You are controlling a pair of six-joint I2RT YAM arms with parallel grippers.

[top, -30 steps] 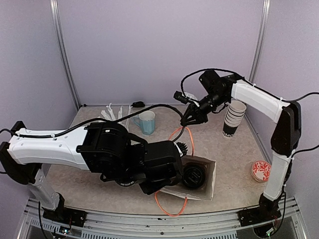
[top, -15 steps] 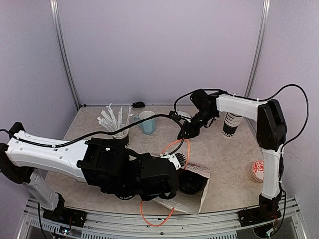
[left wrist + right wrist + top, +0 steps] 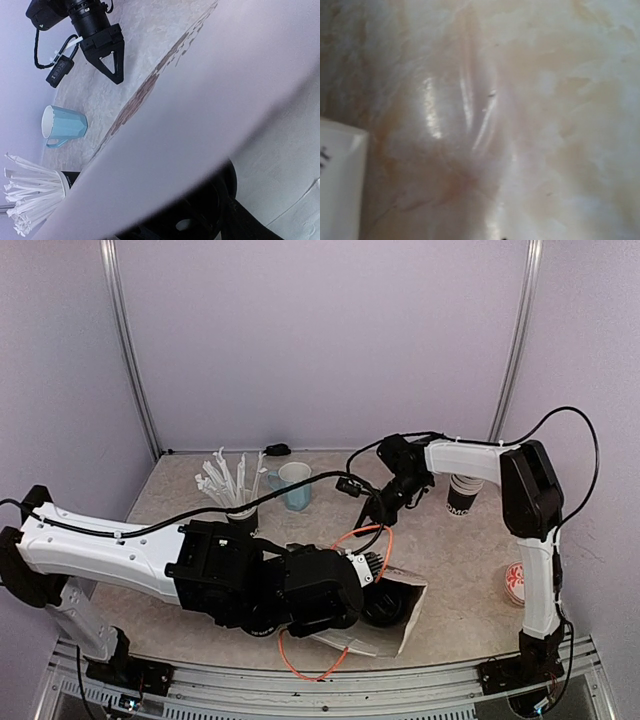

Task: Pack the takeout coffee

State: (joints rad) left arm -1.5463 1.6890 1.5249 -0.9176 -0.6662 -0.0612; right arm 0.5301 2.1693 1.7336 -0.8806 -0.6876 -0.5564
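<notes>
One lidded cup (image 3: 385, 608) seen inside bag (image 3: 412, 622), front-centre. Right gripper (image 3: 118, 77) fingers together, empty, beyond bag; left gripper (image 3: 362, 573) at bag mouth, grip unclear. Advice: hold mouth wide, cup upright.

Right tool (image 3: 372, 514) lowered toward table (image 3: 460, 560); bag (image 3: 402, 612) shifted nearer.

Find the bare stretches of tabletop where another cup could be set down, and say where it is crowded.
Free: between the paper bag and the red-patterned disc, and the back left corner beside the stick cup. Crowded: around the blue mug, right gripper and cup stack.
</notes>
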